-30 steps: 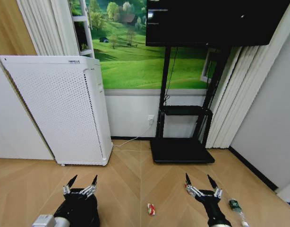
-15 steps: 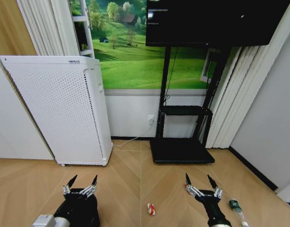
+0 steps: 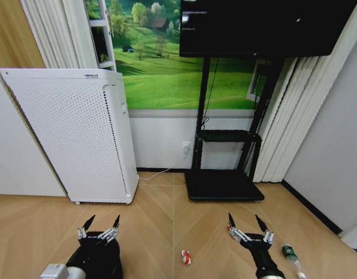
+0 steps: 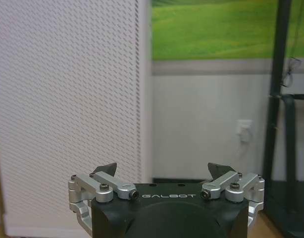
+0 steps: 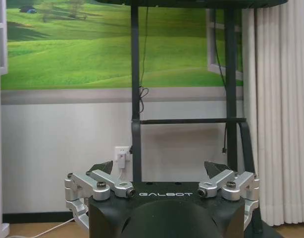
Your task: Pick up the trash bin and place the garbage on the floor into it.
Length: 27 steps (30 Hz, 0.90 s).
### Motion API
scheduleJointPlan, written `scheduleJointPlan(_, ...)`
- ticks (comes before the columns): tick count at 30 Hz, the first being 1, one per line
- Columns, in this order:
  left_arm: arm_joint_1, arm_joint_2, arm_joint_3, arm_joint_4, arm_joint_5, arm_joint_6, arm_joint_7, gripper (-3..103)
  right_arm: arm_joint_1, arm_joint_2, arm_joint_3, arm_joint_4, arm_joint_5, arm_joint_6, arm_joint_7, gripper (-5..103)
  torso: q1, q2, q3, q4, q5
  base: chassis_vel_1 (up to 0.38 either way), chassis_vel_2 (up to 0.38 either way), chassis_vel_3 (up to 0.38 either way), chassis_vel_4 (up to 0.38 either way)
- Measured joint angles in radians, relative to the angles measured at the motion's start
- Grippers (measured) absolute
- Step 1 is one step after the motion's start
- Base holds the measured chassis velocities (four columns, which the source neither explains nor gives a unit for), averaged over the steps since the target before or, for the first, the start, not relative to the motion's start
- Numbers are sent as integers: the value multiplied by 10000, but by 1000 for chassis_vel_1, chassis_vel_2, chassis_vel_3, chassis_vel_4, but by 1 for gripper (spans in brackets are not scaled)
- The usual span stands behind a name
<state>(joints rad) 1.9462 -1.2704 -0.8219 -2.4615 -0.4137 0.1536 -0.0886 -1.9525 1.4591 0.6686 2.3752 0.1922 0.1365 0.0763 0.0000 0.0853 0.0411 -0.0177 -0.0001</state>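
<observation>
Wood floor [image 3: 161, 215]: bare herringbone planks, open room between both arms.
White appliance [image 3: 74, 133]: close ahead of the left end effector [image 3: 99, 224], fingers spread, empty; swinging left risked a knock.
Red wrapper [image 3: 186, 256]: between the arms.
Right end effector [image 3: 246, 223]: spread, empty.
Green-labelled bottle [image 3: 291, 253]: just right; could roll if nudged.
Trash bin: beneath the left end effector.

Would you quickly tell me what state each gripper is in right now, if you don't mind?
Left gripper: open, holding nothing, high above the floor.
Right gripper: open, holding nothing, high above the floor.
</observation>
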Motion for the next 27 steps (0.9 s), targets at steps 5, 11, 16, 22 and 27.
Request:
scheduleJointPlan(5,-166,-392,-1811,-380,12,367,-978,100,1762,-476,1542,-367,1357,0,594,100,-1,1,0,12,3,0,0,0,0)
scheduleJointPlan(11,-213,-382,-2194,-386,207,231,-677,100,2444,-779,2015,-635,1828,22,723,100,0,0,2,5,3,0,0,0,0)
scheduleJointPlan(16,72,-462,-2103,-264,21,366,-539,100,2194,-775,1958,-857,1041,75,441,100,0,1,1,2,6,0,0,0,0)
scheduleJointPlan(22,453,-468,-2246,552,-1850,1165,-1060,99,2119,-847,2199,-1136,692,186,295,100,0,1,1,4,-3,0,0,0,0)
scheduleJointPlan(27,821,-414,-2566,562,-3906,2002,-1657,98,2223,-975,2226,-1247,796,68,384,100,0,1,1,6,0,0,0,0,0)
